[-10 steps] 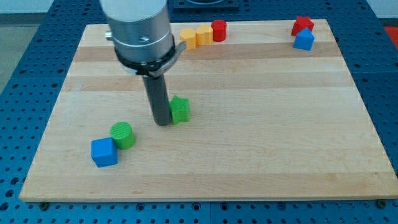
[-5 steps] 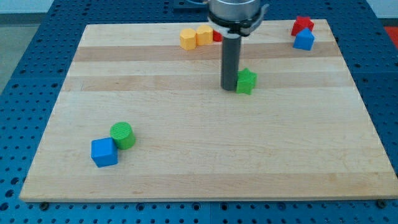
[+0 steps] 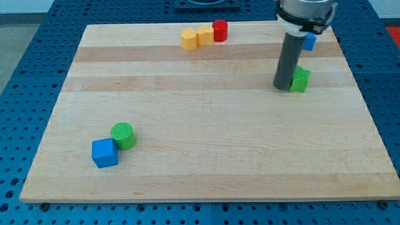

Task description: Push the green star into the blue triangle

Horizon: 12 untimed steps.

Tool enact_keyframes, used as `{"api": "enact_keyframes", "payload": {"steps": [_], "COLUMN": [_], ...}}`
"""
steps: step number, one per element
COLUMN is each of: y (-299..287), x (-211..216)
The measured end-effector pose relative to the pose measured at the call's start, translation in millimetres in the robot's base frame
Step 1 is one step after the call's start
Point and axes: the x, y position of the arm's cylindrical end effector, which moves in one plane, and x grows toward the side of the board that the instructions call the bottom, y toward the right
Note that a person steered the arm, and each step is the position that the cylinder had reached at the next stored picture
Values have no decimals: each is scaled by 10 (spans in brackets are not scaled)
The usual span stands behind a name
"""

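The green star (image 3: 300,80) lies at the view's right on the wooden board (image 3: 200,144). My tip (image 3: 282,87) touches the star's left side. The blue triangle (image 3: 309,41) sits above the star near the board's top right corner, partly hidden behind the arm. A gap of bare board separates the star from the triangle.
An orange block (image 3: 189,39), a yellow block (image 3: 204,35) and a red cylinder (image 3: 220,30) stand in a row at the top middle. A green cylinder (image 3: 123,135) and a blue cube (image 3: 104,153) sit together at the bottom left.
My tip has pushed the green star from the board's middle left to the right and upward. The arm now hides the red block that showed at the top right.
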Motion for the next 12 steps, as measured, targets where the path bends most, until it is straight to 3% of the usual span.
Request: {"api": "enact_keyframes", "payload": {"steps": [5,8,12], "y": [663,733,46], "x": [294,-271,-682]}}
